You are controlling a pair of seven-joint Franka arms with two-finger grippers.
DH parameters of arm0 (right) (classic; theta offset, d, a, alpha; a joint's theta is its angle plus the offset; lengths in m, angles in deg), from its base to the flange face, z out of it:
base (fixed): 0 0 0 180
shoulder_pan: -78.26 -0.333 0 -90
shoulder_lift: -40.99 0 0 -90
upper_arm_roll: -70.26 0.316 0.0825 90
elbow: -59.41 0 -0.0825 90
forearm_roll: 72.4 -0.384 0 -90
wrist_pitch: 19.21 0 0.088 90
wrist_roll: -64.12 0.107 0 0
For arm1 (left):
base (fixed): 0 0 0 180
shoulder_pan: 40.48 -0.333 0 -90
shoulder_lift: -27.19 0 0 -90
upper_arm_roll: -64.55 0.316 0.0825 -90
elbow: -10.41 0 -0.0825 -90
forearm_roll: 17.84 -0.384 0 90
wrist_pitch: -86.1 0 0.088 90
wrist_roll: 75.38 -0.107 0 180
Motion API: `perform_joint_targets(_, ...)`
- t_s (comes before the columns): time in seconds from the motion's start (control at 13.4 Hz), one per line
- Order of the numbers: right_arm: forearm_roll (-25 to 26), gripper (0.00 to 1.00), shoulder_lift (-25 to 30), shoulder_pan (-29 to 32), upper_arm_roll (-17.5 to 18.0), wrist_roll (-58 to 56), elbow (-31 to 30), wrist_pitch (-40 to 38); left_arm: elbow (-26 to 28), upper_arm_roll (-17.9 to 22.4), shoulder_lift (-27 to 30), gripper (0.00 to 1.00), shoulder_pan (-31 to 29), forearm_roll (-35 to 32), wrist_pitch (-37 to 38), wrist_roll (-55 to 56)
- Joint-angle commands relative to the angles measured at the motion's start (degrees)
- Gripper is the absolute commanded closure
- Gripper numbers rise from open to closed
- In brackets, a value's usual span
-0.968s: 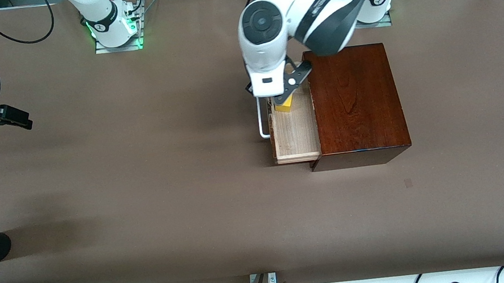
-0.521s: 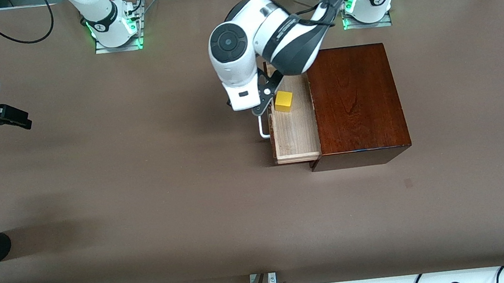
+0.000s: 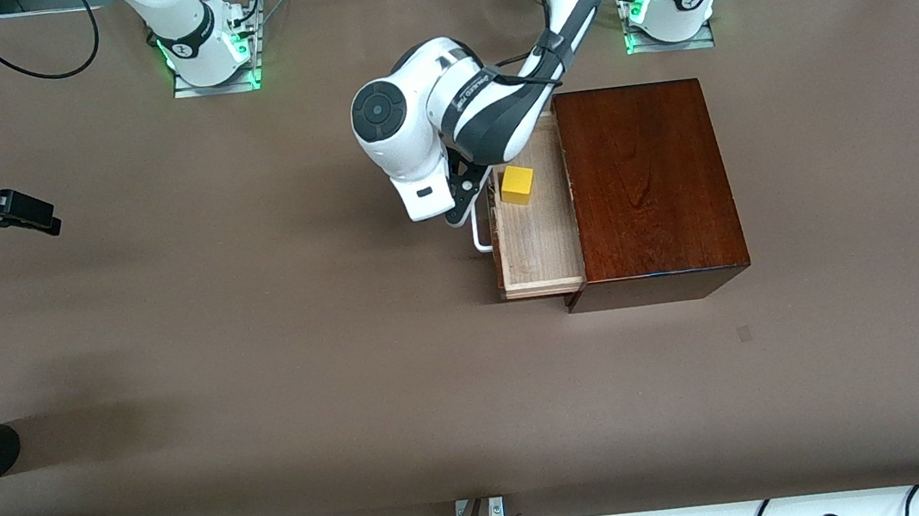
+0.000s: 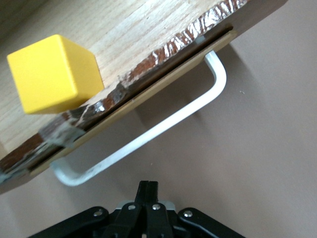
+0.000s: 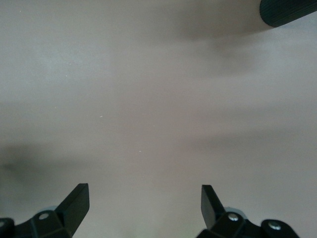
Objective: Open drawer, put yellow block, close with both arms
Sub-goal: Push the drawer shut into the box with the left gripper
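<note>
Brown desk (image 3: 263, 358): matte surface carrying the glossy dark mahogany rectangular box (image 3: 650, 184), which stands toward the left arm's end.
Drawer (image 3: 535, 236): pale light-wood tray pulled out of the box toward the right arm's end, its floor bare apart from the block; a dark reddish-brown front with a white U-shaped bar handle (image 3: 477, 234) closes its outer edge.
Yellow block (image 3: 517, 185): small bright yellow cube sitting in the open drawer, in the part farther from the front camera, close to the drawer front; nothing grips it.
Left end effector (image 3: 462, 206): black, two-fingered, just outside the drawer front over the desk, beside the handle; the left wrist view shows its fingers (image 4: 147, 191) pressed together, holding nothing, with the handle and block ahead of them.
Right end effector (image 3: 31, 222): black, at the edge of the desk at the right arm's end, well apart from the box; this arm waits, its fingers (image 5: 77, 201) spread over bare desk, holding nothing.
</note>
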Motion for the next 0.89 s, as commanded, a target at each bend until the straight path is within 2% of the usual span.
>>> perform_joint_targets(0.0, -0.78, 0.00, 0.77, 0.95, 0.93, 0.22, 0.37, 0.02, -2.04, 0.79, -1.21, 1.00, 0.76, -2.82, 0.71, 0.76)
perform_joint_targets(0.6, -0.60, 0.00, 0.95, 0.95, 1.11, -1.10, 0.37, -0.06, 0.25, 0.88, -0.50, 1.00, -2.04, -4.41, 1.50, 0.14)
perform_joint_targets(0.82, -0.95, 0.00, 1.03, 1.12, 0.41, -7.93, 0.37, -0.15, 0.25, 0.79, 0.02, 1.00, -4.50, -3.97, 1.85, -0.12)
